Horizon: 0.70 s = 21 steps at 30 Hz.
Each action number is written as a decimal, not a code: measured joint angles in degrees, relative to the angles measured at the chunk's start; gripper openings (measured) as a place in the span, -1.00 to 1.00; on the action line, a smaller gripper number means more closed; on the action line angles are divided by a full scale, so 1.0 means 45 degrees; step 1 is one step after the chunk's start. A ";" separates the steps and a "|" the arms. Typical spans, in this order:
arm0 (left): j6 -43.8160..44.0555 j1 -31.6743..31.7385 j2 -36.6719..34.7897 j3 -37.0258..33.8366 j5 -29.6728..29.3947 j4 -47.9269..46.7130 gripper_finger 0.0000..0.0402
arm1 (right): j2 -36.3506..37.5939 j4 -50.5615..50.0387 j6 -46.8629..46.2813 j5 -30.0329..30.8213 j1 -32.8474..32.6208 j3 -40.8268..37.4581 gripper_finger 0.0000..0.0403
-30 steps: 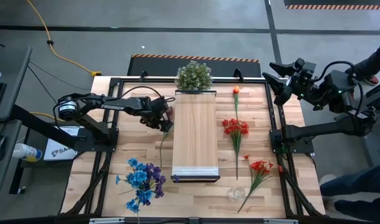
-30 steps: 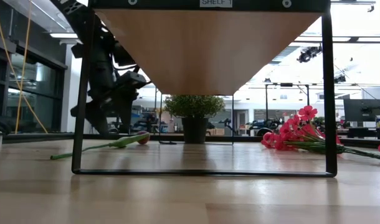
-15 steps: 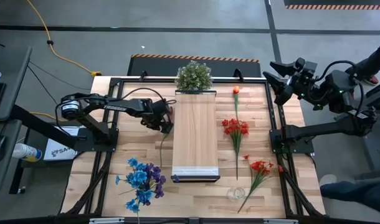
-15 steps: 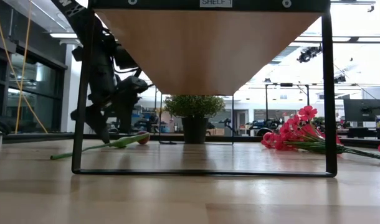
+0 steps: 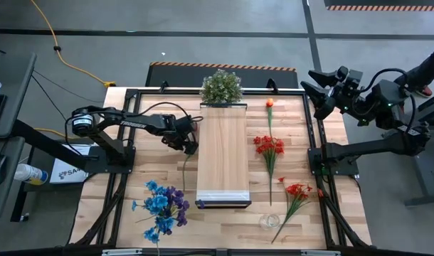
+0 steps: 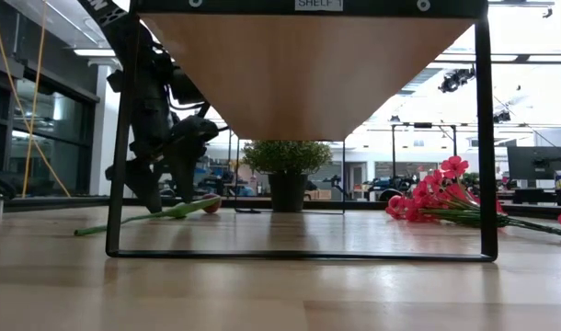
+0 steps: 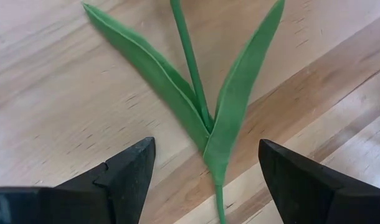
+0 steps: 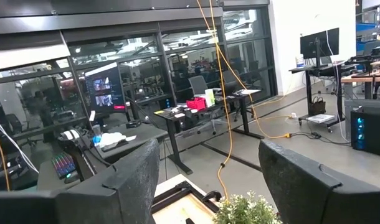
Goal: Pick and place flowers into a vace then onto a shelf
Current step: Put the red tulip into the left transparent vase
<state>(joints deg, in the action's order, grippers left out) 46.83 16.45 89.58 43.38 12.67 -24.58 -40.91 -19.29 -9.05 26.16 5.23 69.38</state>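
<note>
High view has the left gripper [image 5: 191,142] sitting left of centre, right beside the long light-wood shelf board [image 5: 222,153] that runs down the middle of the butcher-block tabletop [image 5: 131,213]. It's low over a single green-stemmed flower [image 5: 186,165] lying on the wood along the shelf's left edge. Left wrist view shows it well: both dark fingers [image 7: 124,171] are spread apart with the green stem and its two long leaves [image 7: 209,118] lying between them, nothing pinched, so it's released and not holding anything. In the low view that same gripper [image 6: 161,188] hangs at the left of the frame just above the flower [image 6: 184,209], beside the shelf's black frame. The other flowers are flat on the table too: a blue and purple bunch [image 5: 162,206] lower left, dark red blooms [image 5: 269,146] right of the shelf, bright red ones [image 5: 297,190] lower right, and an orange bud [image 5: 270,104] up top. A bushy round green plant [image 5: 221,87] sits at the shelf's far end. The right gripper [image 5: 311,89] waits off the table's upper right edge, fingers [image 8: 131,174] apart and empty.
</note>
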 joint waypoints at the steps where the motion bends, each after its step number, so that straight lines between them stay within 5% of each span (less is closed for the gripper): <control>1: -0.0011 0.0000 0.0000 0.0000 0.0001 -0.0004 0.59 | 0.0000 0.0000 0.0000 0.0000 -0.0005 0.0000 0.30; 21: -0.0073 0.0000 0.0019 0.0015 -0.0230 -0.0203 0.59 | 0.0000 0.0068 0.0004 -0.0002 -0.0002 0.0000 0.30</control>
<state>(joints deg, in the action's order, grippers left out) 46.51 16.45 89.67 43.44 11.63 -25.49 -40.91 -18.98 -9.03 26.15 5.23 69.38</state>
